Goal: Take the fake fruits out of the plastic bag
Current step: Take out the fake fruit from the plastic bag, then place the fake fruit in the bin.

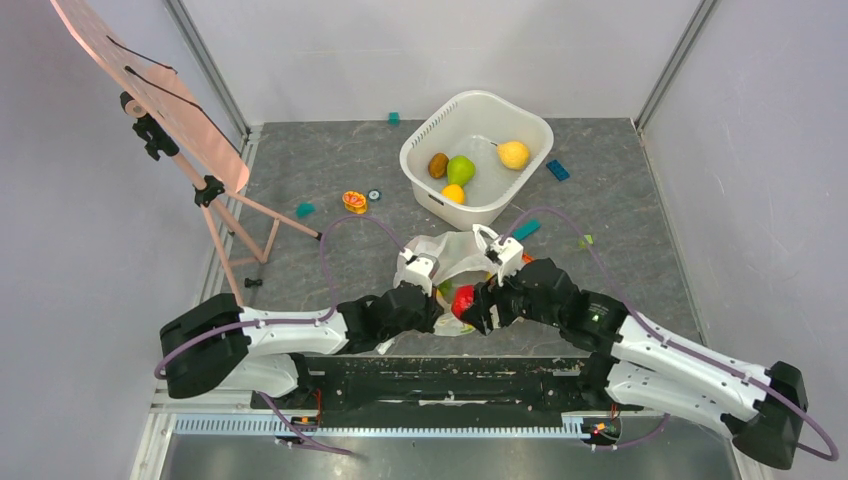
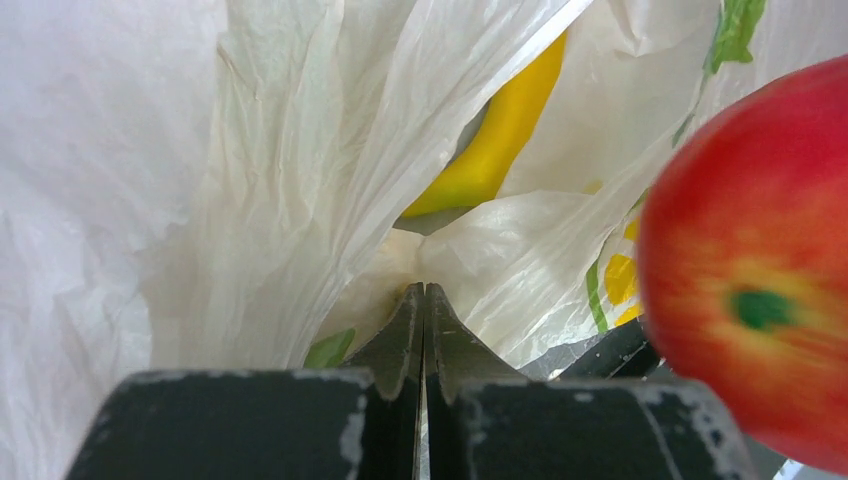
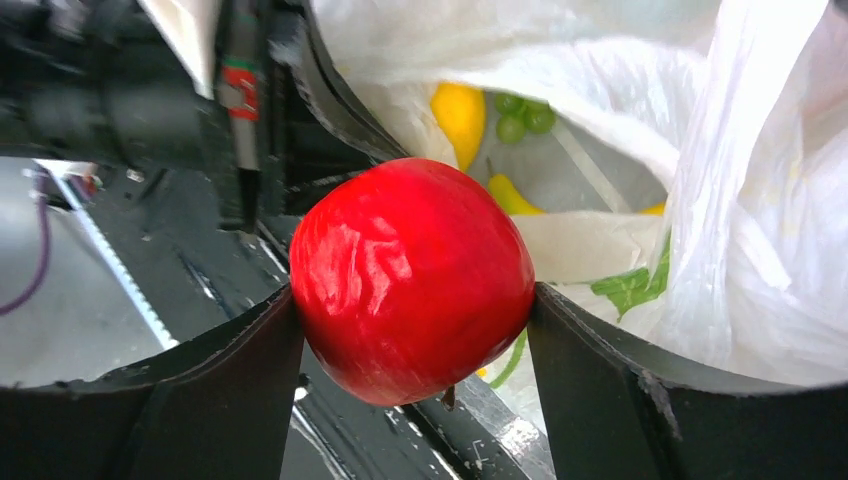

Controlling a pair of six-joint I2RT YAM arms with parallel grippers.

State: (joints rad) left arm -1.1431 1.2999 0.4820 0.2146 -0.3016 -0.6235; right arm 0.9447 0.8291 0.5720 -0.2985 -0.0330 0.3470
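Observation:
The plastic bag [image 1: 440,255] lies crumpled between my two grippers near the table's front edge. My left gripper [image 1: 432,306] is shut, its fingertips pinching a fold of the bag [image 2: 250,150]; the left gripper [image 2: 424,290] faces a yellow banana [image 2: 500,140] inside the bag. My right gripper [image 1: 478,303] is shut on the red apple [image 1: 463,300] and holds it just outside the bag's mouth. In the right wrist view the apple [image 3: 412,280] sits between the right gripper's [image 3: 412,300] jaws, with the bag [image 3: 760,200], a yellow fruit [image 3: 460,115] and small green fruits [image 3: 520,115] behind it.
A white tub [image 1: 430,140] at the back holds a yellow fruit [image 1: 513,154], a green pear [image 1: 460,168], a brown fruit [image 1: 438,165] and an orange one [image 1: 453,193]. Small blocks [image 1: 557,170] lie scattered. An easel [image 1: 160,110] stands at the left.

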